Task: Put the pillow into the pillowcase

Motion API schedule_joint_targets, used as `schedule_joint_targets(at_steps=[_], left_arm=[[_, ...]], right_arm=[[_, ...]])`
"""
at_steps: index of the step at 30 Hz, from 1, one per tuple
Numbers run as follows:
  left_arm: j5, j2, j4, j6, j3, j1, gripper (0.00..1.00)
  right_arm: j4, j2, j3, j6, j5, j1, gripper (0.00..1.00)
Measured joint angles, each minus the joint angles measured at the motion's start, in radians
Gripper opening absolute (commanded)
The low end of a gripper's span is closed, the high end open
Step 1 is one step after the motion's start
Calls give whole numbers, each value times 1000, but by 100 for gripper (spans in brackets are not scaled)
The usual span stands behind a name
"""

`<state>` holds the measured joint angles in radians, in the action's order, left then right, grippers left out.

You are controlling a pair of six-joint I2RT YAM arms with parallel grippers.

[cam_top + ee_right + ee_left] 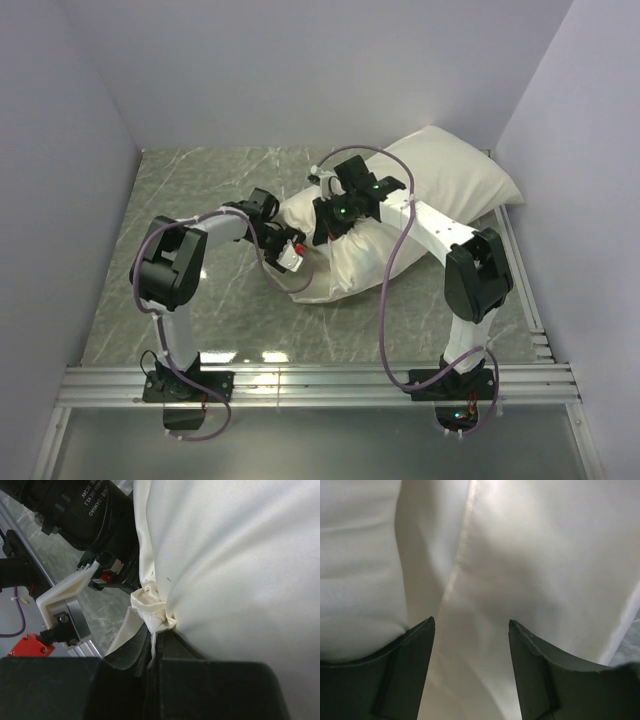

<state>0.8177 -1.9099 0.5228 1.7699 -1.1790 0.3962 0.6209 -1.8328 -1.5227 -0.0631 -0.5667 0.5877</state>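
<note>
Plump white pillow (tilted), near end inside cream pillowcase

We read "DAMIAO" in white, upside down, on the black motor housing. We cannot make out the line beside it.

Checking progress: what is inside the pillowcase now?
The pillowcase bulges full, so part of the pillow seems to be inside, hidden by the cloth. Its far end sticks out bare at the back right.
</note>
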Motion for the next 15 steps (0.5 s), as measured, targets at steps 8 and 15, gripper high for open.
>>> schedule_joint_targets(at_steps=[8,15], left_arm=[[-113,-67,171,27,-158,49,76],[-178,-19,161,74,-103,68,70]], right_arm=[[16,0,3,0,-7,-22,0],[45,-2,3,-18,-25,-24,0]])
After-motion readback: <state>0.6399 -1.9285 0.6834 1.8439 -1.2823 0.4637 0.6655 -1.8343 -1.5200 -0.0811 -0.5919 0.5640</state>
